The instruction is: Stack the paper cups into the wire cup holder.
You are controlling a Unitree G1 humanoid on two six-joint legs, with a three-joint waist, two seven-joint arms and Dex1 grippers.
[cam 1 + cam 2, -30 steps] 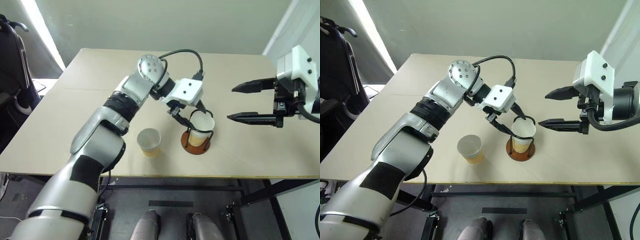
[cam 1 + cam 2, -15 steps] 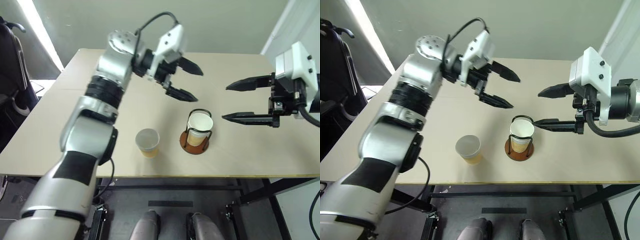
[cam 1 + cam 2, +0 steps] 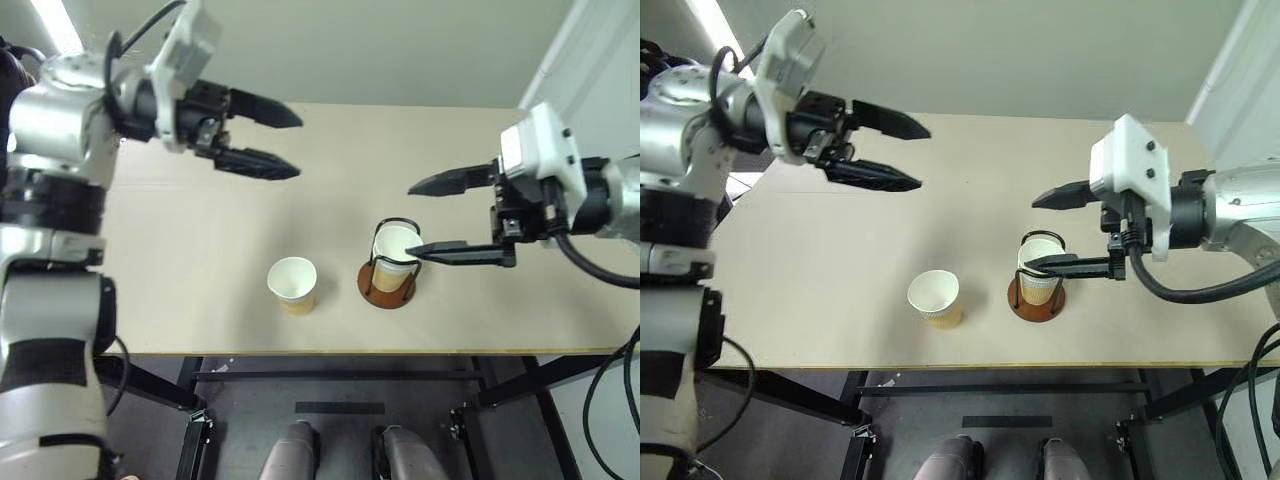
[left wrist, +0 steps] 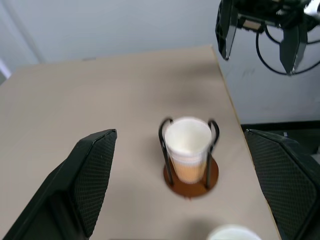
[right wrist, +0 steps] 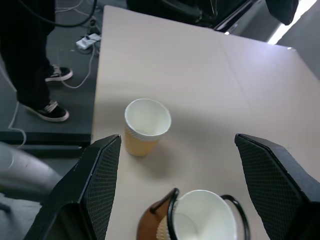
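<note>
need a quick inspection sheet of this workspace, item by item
surface: tan table, bare apart from the job's things
job's things: wire cup holder upright with a paper cup seated in it; loose cup upright beside it
clutter: nothing seen
grippers: left gripper open, raised over the table; right gripper open, raised well above the holder
cables: black cable looping off the right wrist
surroundings: person's legs and shoes beside the table

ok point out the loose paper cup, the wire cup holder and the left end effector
loose paper cup [image 3: 292, 279], left eye view, on its white inside
wire cup holder [image 3: 372, 288], left eye view, on its reddish-brown base
left end effector [image 3: 285, 143], left eye view, midway between the fingertips
</note>
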